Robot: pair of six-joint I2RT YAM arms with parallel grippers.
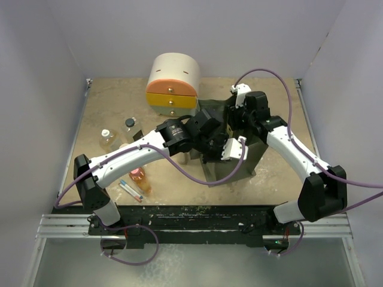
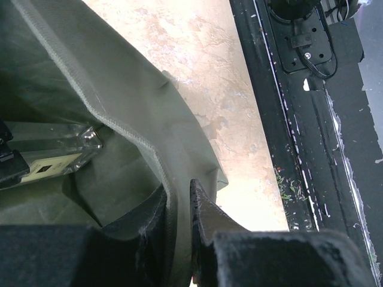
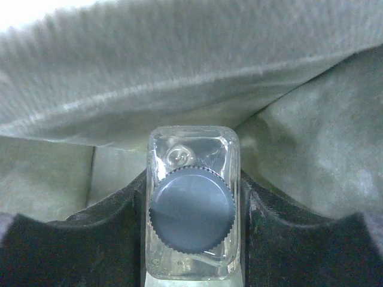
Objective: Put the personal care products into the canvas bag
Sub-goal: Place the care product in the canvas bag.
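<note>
**Item record: bag-loading station, one bottle in hand over the bag**

- **Canvas bag** (image 1: 252,160): olive-green fabric. It stands right of centre on the table (image 1: 108,95), just in front of the drawer unit (image 1: 173,84). Both arms meet over its mouth.
- **Left gripper** (image 2: 178,198): fingers (image 2: 203,218) drawn narrow, pinching the bag's near rim. A fold of the stitched edge is trapped between them. The tan tabletop and the black frame rail (image 2: 311,119) lie beyond the rim.
- **Right gripper** (image 3: 191,200): fingers clamped on the two flat sides of the clear square bottle (image 3: 191,179), seen cap-on. The dark ribbed cap faces the camera.
- **Clear square bottle, location**: held in the bag's mouth, with olive fabric on every side in the right wrist view. The left wrist view shows a clear bottle body with a pale label below the rim; whether it touches the bag's floor I cannot tell.
- **Still on the table, left side, well apart from the bag:**
  - second clear bottle (image 1: 129,125), black cap, upright
  - white-capped bottle (image 1: 108,140), just beside it
  - orange bottle (image 1: 139,178), nearer the arm bases
  - two slim white sticks with blue-teal ends, lying flat beside the orange one
</note>
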